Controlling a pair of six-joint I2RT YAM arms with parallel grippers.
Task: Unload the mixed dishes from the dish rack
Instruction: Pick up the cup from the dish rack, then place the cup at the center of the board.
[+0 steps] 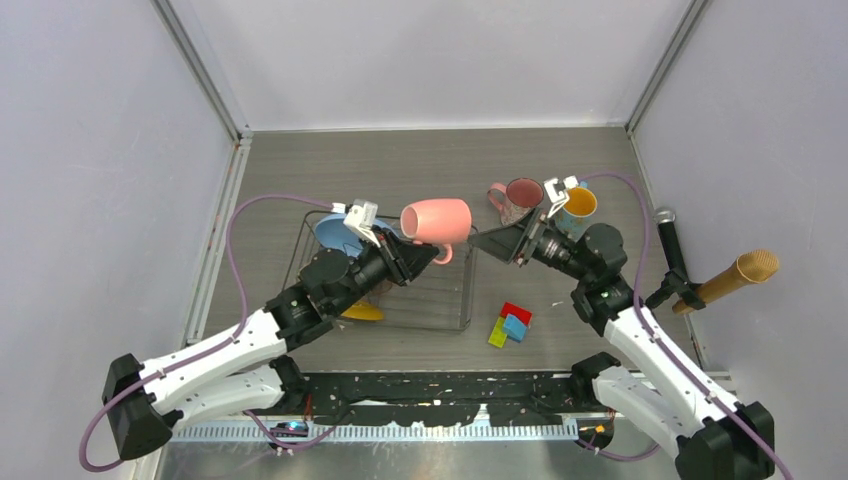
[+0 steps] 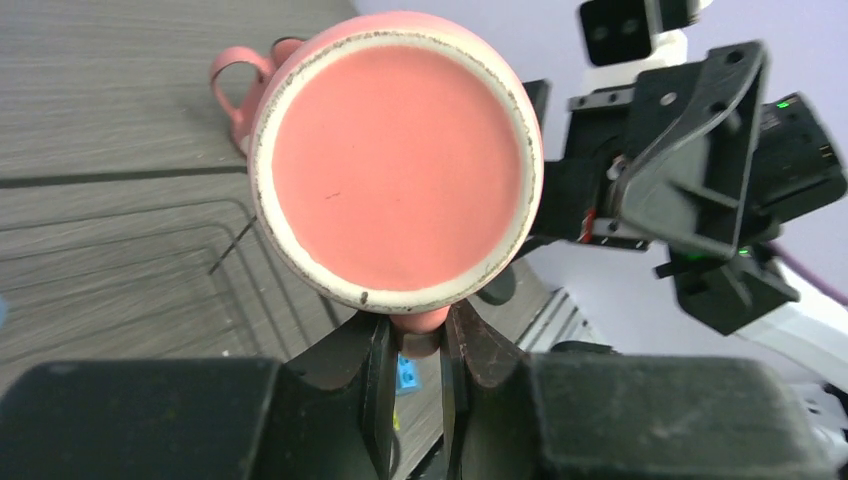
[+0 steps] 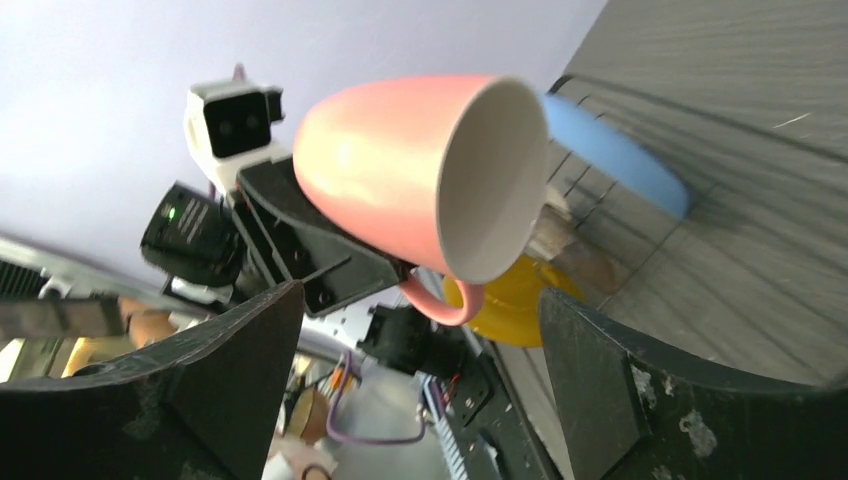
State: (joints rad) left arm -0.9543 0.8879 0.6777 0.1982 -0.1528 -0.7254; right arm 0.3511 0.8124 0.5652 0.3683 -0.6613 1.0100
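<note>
My left gripper (image 1: 428, 256) is shut on the handle of the plain salmon mug (image 1: 436, 221) and holds it on its side above the right end of the dish rack (image 1: 455, 300). In the left wrist view the mug's base (image 2: 395, 170) faces the camera and the fingers (image 2: 375, 375) pinch the handle. My right gripper (image 1: 490, 241) is open just right of the mug, whose mouth (image 3: 490, 190) faces it. The light blue plate (image 1: 333, 233) and yellow plate (image 1: 362, 312) stand in the rack. The speckled pink mug (image 1: 518, 198) and the blue mug with orange inside (image 1: 579, 205) stand on the table. The cream bowl is out of view.
Small red, blue and green blocks (image 1: 512, 323) lie on the table right of the rack. A black microphone (image 1: 668, 240) and a cardboard tube (image 1: 740, 273) stand on a holder at the far right. Walls close in the table on three sides.
</note>
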